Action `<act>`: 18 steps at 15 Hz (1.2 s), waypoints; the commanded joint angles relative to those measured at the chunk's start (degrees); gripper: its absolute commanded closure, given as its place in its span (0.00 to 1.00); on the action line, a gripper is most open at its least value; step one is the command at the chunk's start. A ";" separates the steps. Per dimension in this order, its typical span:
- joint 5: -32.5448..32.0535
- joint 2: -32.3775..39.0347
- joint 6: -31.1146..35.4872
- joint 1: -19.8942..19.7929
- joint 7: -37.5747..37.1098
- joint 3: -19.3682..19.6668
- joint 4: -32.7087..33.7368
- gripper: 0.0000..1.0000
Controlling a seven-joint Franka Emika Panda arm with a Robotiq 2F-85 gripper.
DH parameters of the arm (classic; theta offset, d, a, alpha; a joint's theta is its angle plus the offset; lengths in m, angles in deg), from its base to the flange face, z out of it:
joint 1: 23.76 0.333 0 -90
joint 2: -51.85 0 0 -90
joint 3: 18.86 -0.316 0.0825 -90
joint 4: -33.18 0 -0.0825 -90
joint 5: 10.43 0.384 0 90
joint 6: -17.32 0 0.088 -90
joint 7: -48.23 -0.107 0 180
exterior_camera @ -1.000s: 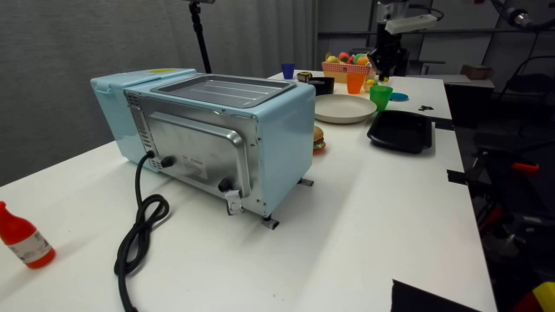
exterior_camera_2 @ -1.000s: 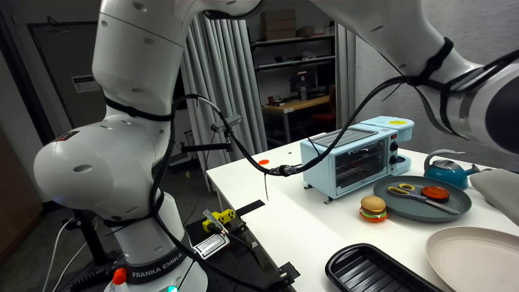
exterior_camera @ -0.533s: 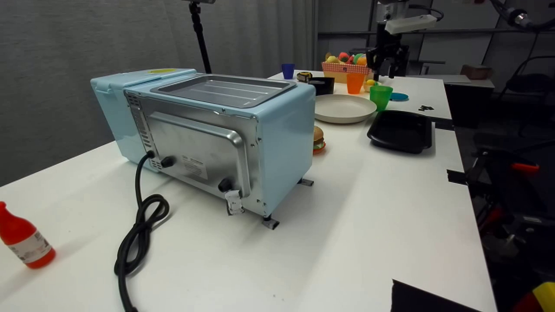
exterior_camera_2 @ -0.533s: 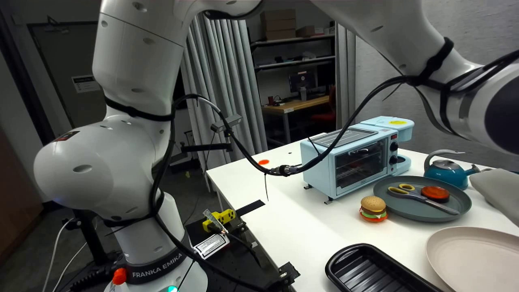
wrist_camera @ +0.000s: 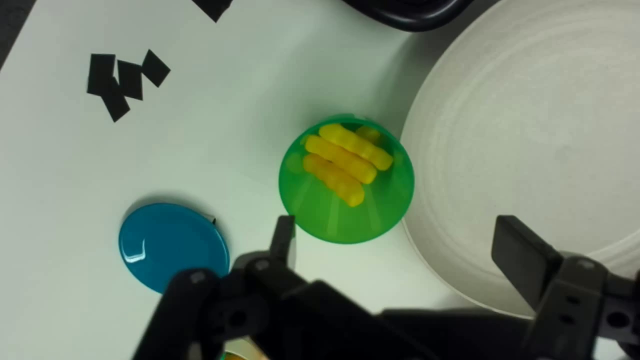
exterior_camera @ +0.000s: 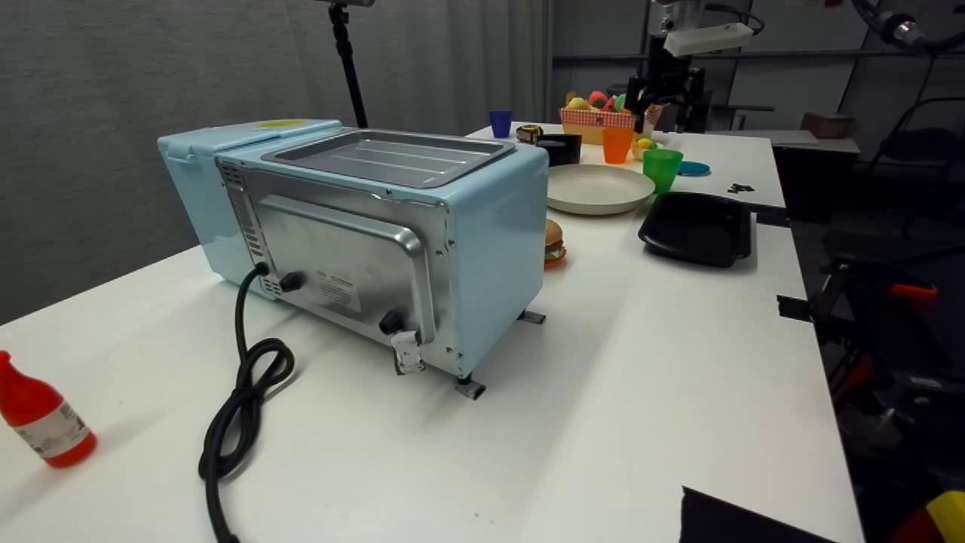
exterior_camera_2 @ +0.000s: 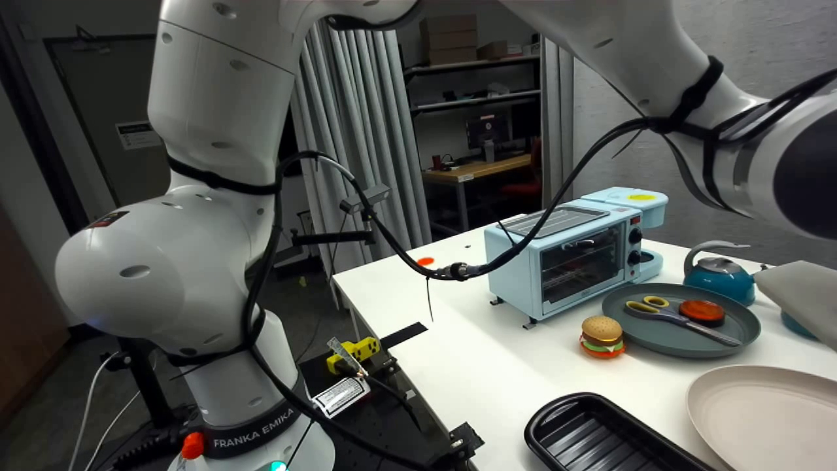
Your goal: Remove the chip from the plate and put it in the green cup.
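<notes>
Inside the bright green cup (wrist_camera: 345, 227), seen from above in the wrist view, lie several yellow stick-shaped chips (wrist_camera: 341, 159). The cup (exterior_camera: 662, 170) also appears in an exterior view, standing beside the whitish plate (exterior_camera: 599, 190). In the wrist view the plate (wrist_camera: 525, 150) fills the right side, its visible surface bare. My gripper (wrist_camera: 400, 237) is spread wide over the table, above cup and plate, with nothing between its fingers. An exterior view shows the gripper (exterior_camera: 661, 124) raised behind the cup, its two fingers apart.
A black tray (exterior_camera: 697, 230) sits nearer than the cup. The orange cup (exterior_camera: 618, 145) and a food basket (exterior_camera: 599, 124) stand behind the plate. A blue lid (wrist_camera: 172, 245) lies near the green cup. The toaster oven (exterior_camera_2: 575, 255) and burger (exterior_camera_2: 602, 337) are nearer too.
The gripper has gone from shut with something yellow at its tips to open and holding nothing. It has then shifted a little left and up in an exterior view.
</notes>
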 commanded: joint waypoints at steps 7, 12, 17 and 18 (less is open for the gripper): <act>-1.09 -10.65 6.53 3.55 2.87 -0.26 -6.40 0.00; -3.70 -16.18 6.87 6.20 1.86 0.13 -10.07 0.00; -3.33 -15.41 5.04 6.36 1.72 -0.17 -8.53 0.00; -3.35 -15.65 5.05 6.37 1.72 -0.14 -8.82 0.00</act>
